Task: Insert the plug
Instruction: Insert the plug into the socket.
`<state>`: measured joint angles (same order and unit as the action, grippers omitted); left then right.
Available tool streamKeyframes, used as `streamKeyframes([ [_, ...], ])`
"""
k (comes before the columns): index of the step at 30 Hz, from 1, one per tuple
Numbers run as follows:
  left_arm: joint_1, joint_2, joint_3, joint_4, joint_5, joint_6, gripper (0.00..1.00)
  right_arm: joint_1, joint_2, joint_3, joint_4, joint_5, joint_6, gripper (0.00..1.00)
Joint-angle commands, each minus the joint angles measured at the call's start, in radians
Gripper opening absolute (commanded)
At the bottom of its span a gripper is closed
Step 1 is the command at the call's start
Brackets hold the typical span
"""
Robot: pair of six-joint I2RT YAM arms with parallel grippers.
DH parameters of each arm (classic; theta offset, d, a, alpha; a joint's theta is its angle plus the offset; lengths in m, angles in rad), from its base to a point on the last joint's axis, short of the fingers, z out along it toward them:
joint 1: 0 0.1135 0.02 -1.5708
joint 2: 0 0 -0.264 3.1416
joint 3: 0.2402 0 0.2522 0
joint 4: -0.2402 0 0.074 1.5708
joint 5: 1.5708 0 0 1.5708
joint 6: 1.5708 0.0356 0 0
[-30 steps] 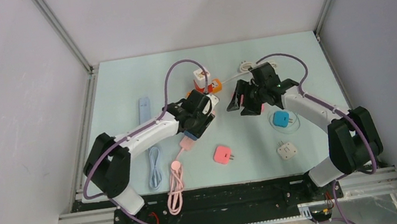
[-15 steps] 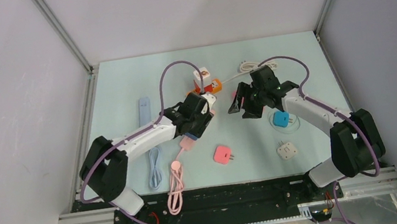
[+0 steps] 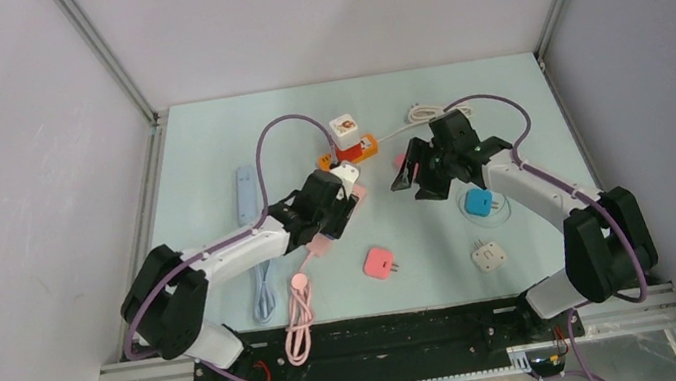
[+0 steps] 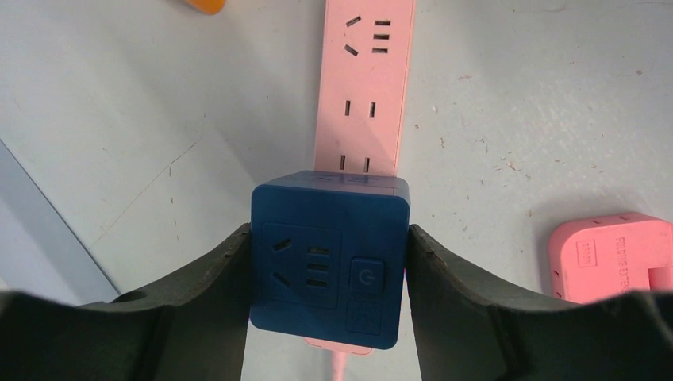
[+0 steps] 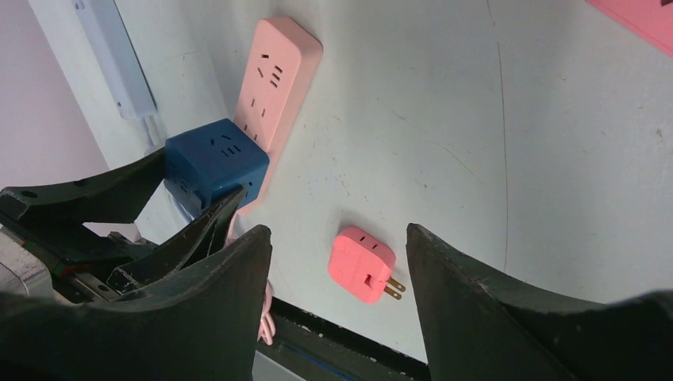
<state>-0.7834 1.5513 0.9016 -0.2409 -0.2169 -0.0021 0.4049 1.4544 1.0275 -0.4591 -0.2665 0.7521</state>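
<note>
Front edge of mat: a coiled pink cable point(image 3: 298, 316) and a light blue cable point(image 3: 265, 287) lie side by side, with the pink one running up to the pink power strip point(image 4: 365, 87).
Loose adapters, near right: a pink two-prong adapter point(image 3: 380, 263) lies flat, well apart from a white adapter point(image 3: 489, 256). Just beyond the white one, a blue adapter point(image 3: 479, 203) rests on a clear round disc.
Left gripper point(image 4: 328, 238): its fingers are partly spread and pressed against both side faces of the dark blue cube adapter point(image 4: 329, 262), gripping it firmly.
Dark blue cube adapter: it sits square over the cable end of the pink power strip, socket face and power button facing the wrist camera. Its prongs are hidden, so I cannot tell whether they are seated.
Pink power strip: it lies flat on the pale green mat point(image 3: 207, 149), with three socket groups showing beyond the cube.
Right gripper point(image 5: 337, 232): its fingers stand wide apart with nothing between them. It hangs above the mat, right of the left gripper and apart from it.
Left side: a light blue power strip point(image 3: 246, 192) lies lengthwise.
Far middle: an orange power strip lies with a white cube point(image 3: 343, 129) stacked on a red one on top of it, and a coiled white cable point(image 3: 422, 113) lies to their right.
</note>
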Motion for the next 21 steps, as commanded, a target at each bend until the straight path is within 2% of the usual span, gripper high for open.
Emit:
streamKeyframes([
  [1,-0.017,0.158,-0.12,0.026,0.132,-0.16,0.0,-0.01,-0.022,-0.001,-0.007,0.003,0.014,0.67],
  [8,-0.02,0.151,-0.088,0.013,0.083,-0.165,0.03,-0.023,-0.021,0.001,-0.018,0.001,0.026,0.67],
  [10,-0.02,0.124,-0.07,0.003,0.072,-0.161,0.11,-0.025,-0.027,-0.001,-0.022,0.013,0.028,0.73],
  [12,-0.019,0.101,-0.042,-0.008,0.062,-0.152,0.27,-0.021,-0.045,0.0,-0.02,0.035,0.021,0.78],
  [16,-0.02,0.074,0.037,-0.04,0.025,-0.114,0.47,-0.024,-0.091,-0.001,-0.007,0.064,0.012,0.8],
  [19,-0.02,0.066,0.095,-0.059,-0.002,-0.089,0.56,-0.032,-0.098,0.0,-0.002,0.061,0.022,0.81],
  [20,-0.02,0.063,0.104,-0.062,-0.006,-0.081,0.68,-0.036,-0.1,0.001,-0.002,0.06,0.025,0.81],
  [21,-0.02,0.057,0.12,-0.066,-0.015,-0.076,0.84,-0.037,-0.101,0.0,-0.003,0.061,0.024,0.82],
])
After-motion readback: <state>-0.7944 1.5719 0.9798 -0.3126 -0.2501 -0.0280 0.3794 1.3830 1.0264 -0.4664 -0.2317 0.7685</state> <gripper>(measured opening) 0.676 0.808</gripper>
